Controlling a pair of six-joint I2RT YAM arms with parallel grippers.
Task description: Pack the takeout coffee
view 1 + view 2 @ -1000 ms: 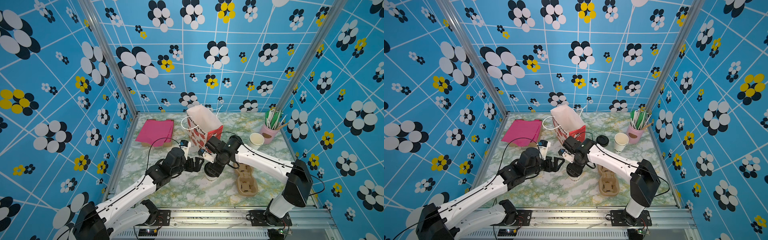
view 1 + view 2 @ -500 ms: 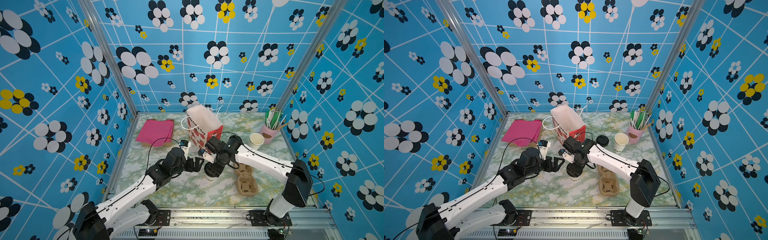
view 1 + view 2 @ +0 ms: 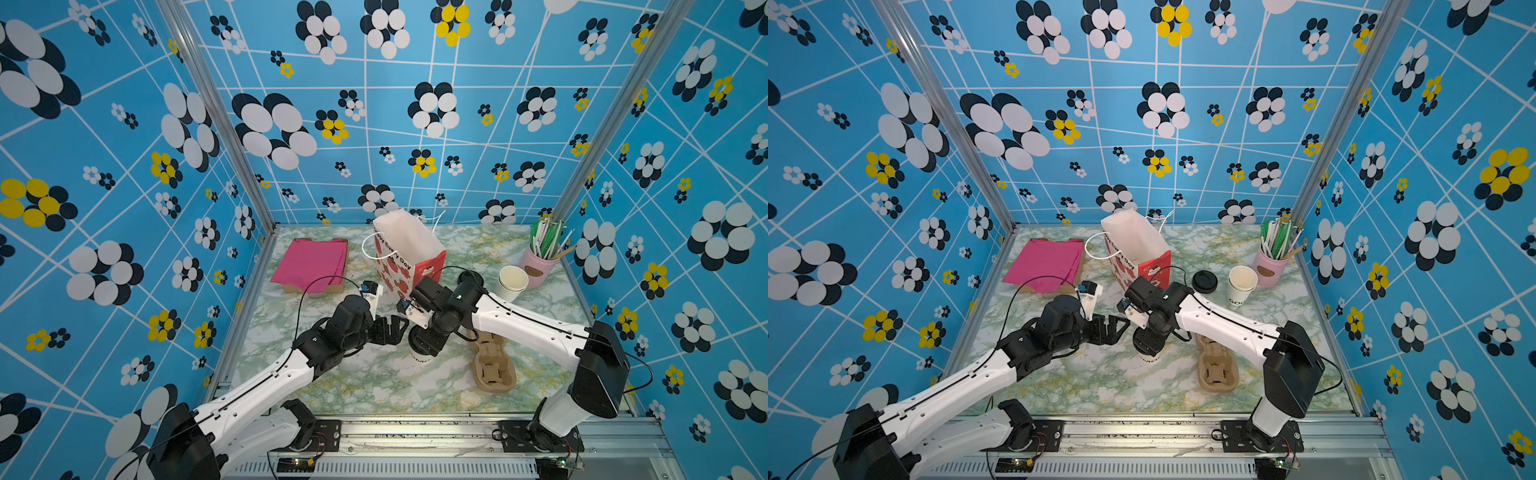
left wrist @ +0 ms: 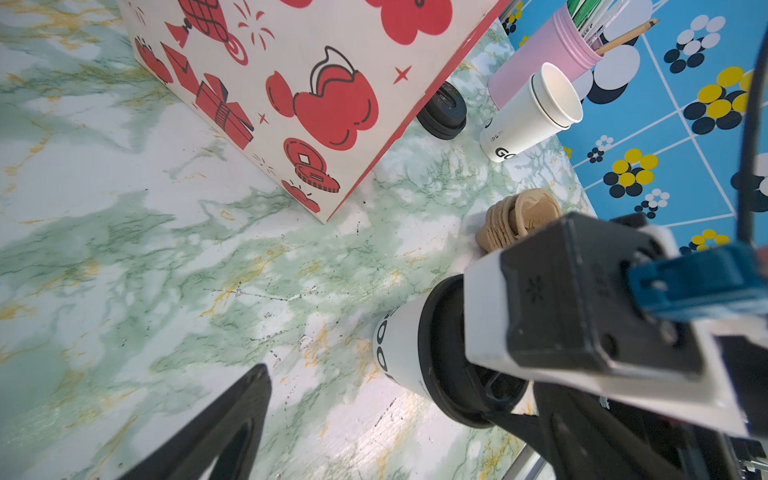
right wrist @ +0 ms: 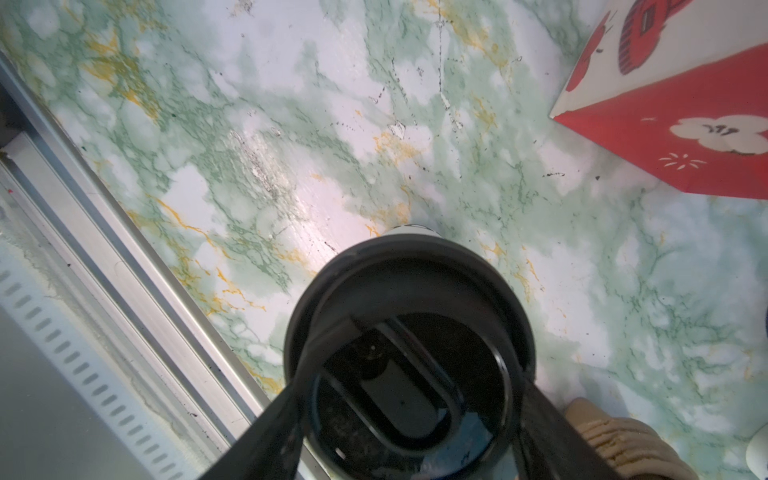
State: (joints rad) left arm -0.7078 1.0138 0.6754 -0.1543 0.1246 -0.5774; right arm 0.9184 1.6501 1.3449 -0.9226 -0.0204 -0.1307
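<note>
Right gripper (image 5: 419, 357) snug on takeout coffee (image 5: 415, 266)

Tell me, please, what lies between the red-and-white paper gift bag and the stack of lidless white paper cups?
A loose round black plastic lid lies between bag and cups, seen in a top view and the left wrist view.

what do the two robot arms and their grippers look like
Left arm and right arm: white shells, black joints, thin black cables. The left gripper and right gripper are all black; each wrist has a white camera with a blue plug.
</note>
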